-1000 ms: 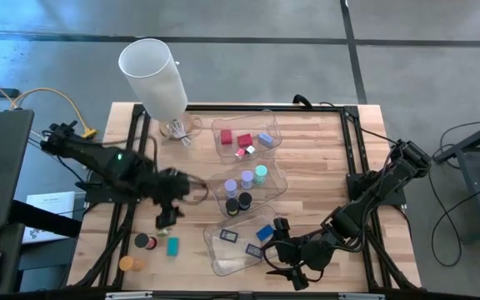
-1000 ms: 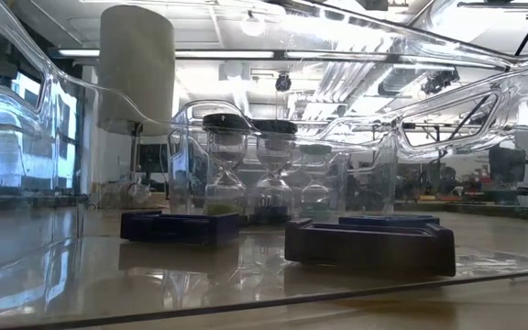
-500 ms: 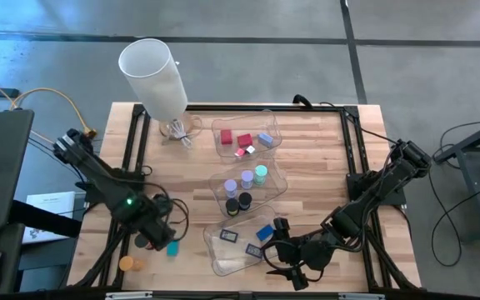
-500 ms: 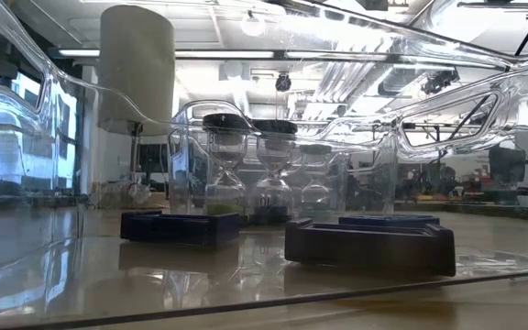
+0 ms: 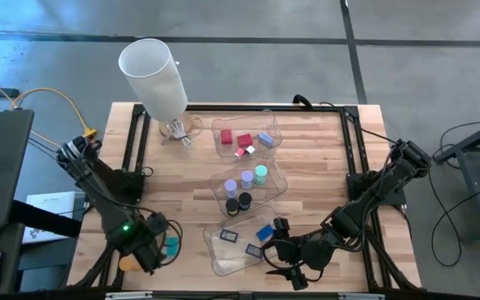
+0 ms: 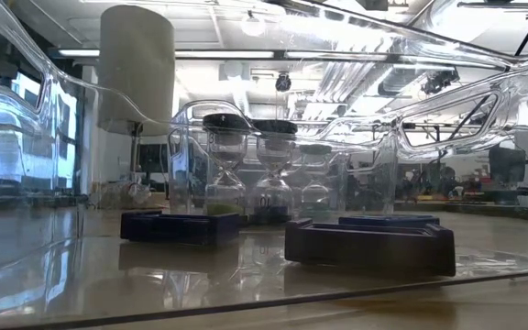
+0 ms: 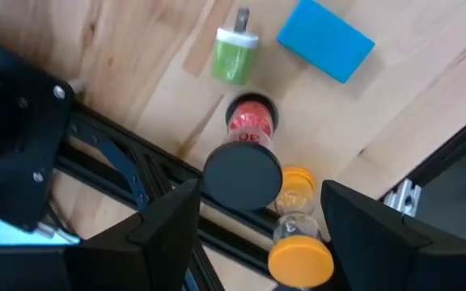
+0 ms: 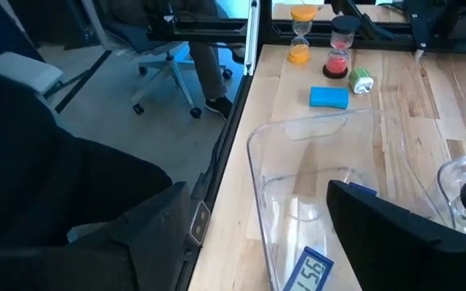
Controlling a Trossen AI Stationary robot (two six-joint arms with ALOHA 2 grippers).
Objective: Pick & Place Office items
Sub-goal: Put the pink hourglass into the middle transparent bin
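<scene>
Since the earlier high view, the left arm has been swung from the middle left of the worktop (image 5: pixel 307 179) down to the lower left corner, while the right arm has been left unmoved.

At the lower left of the high view, the left gripper (image 5: pixel 152 250) is held directly above the loose items. In the left wrist view its fingers (image 7: pixel 164 234) are seen spread wide, with nothing between them. Below the gap stand a black-capped hourglass with red sand (image 7: pixel 245 153) and, just beside it, an orange hourglass (image 7: pixel 298 234). A green piece (image 7: pixel 235 52) and a flat blue block (image 7: pixel 326 40) lie nearby on the wood.

Toward the centre, three clear trays (image 5: pixel 244 137) are lined up, already holding sorted items: red and pink blocks, small timers, flat rectangles.

At the lower right, the right gripper (image 5: pixel 283 265) is parked beside the nearest tray; its fingers are apart.

A risk is judged from the crowding: the two hourglasses stand so close that one could be toppled or rolled off the worktop edge if the fingers are lowered off-centre.
</scene>
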